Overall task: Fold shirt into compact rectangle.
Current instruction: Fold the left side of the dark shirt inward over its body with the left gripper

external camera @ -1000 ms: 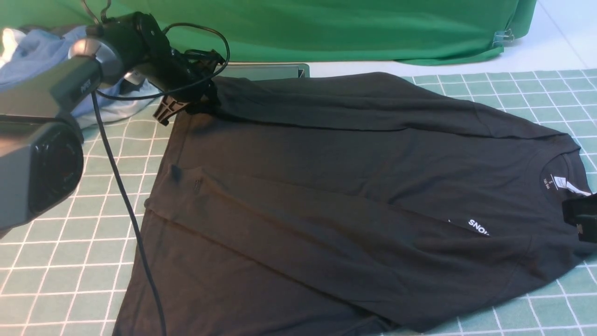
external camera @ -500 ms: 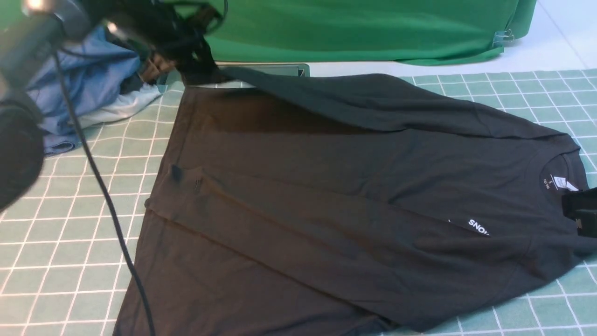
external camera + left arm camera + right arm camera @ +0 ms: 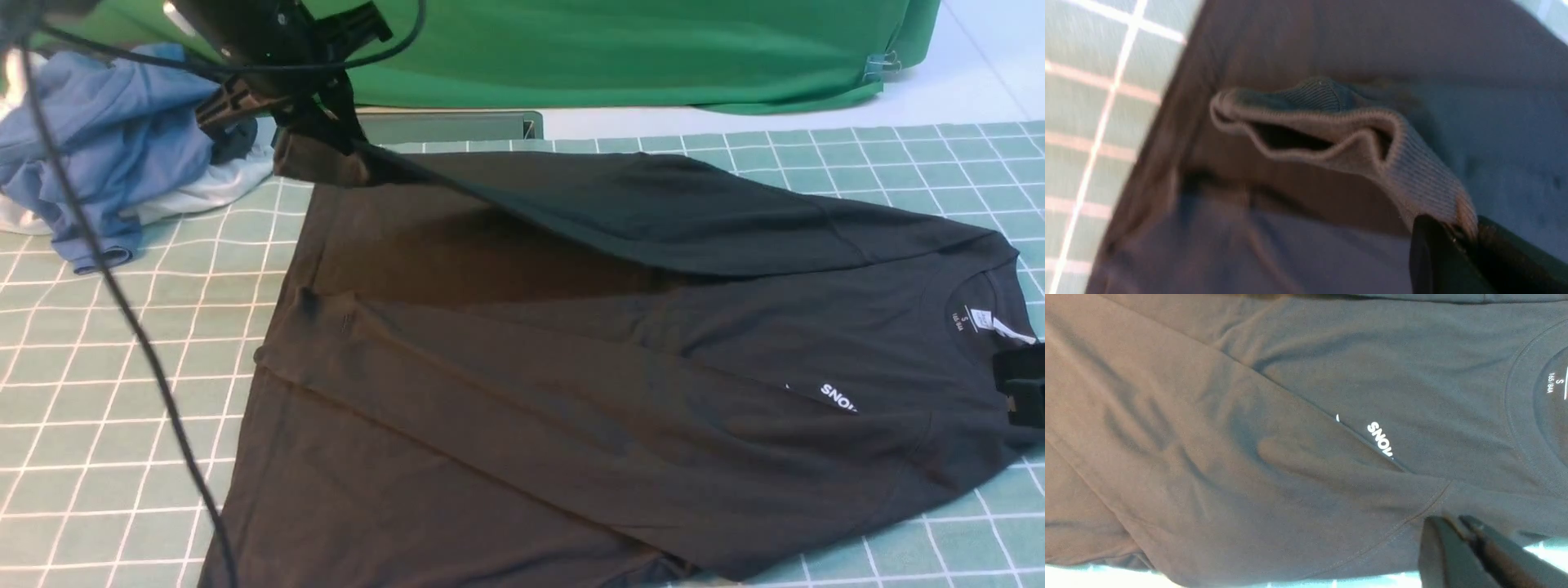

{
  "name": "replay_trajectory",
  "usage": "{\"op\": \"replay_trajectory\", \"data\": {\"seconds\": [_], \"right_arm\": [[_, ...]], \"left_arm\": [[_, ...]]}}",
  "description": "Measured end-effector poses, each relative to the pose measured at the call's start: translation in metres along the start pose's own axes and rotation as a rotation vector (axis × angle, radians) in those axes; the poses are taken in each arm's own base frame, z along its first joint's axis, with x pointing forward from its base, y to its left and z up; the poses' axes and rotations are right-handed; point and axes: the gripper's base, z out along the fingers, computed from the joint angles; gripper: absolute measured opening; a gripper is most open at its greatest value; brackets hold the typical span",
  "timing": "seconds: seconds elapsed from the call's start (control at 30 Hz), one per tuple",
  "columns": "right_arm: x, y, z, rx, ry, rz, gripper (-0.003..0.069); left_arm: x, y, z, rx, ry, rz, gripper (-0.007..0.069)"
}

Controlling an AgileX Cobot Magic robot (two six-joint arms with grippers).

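Observation:
The black shirt lies spread on the green checked mat, collar to the right, with its white logo and neck label showing. My left gripper is at the back left, shut on the ribbed cuff of the far sleeve and holding it above the shirt's body; the sleeve hangs taut toward the shoulder. In its wrist view the left gripper pinches the cuff's edge. My right gripper sits at the right edge by the collar. The right gripper is shut on nothing, above the shirt.
A heap of blue and white garments lies at the back left. A bright green cloth covers the back. A grey flat box sits behind the shirt. The left arm's black cable hangs over the mat's left side.
My left gripper has risen with the cuff, lifting the far sleeve off the mat and pulling it over the shirt's body. The right gripper's jaws have closed above the shoulder.

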Motion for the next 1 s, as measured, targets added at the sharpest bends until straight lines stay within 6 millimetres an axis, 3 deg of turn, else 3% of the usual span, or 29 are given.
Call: {"op": "replay_trajectory", "data": {"seconds": [0.1,0.2,0.37,0.57,0.83,1.0], "right_arm": [[0.000,0.000,0.000,0.000,0.003,-0.001,0.0033],[0.000,0.000,0.000,0.000,0.004,-0.001,0.0034],[0.000,0.000,0.000,0.000,0.002,-0.001,0.0040],[-0.001,0.000,0.000,0.001,-0.013,-0.001,0.0050],[-0.002,0.000,0.000,0.001,-0.018,-0.002,0.0062],[-0.002,0.000,0.000,0.001,-0.020,-0.002,0.0072]], "left_arm": [[0.022,0.002,-0.008,-0.010,0.041,0.022,0.0024],[0.055,0.023,0.001,-0.073,0.128,0.011,0.0024],[0.071,0.050,0.038,-0.140,0.067,0.023,0.0024],[0.083,0.063,0.058,-0.166,0.094,-0.011,0.0024],[0.091,0.066,0.052,-0.204,0.156,-0.037,0.0092],[0.099,0.069,0.030,-0.263,0.209,-0.011,0.0202]]}}
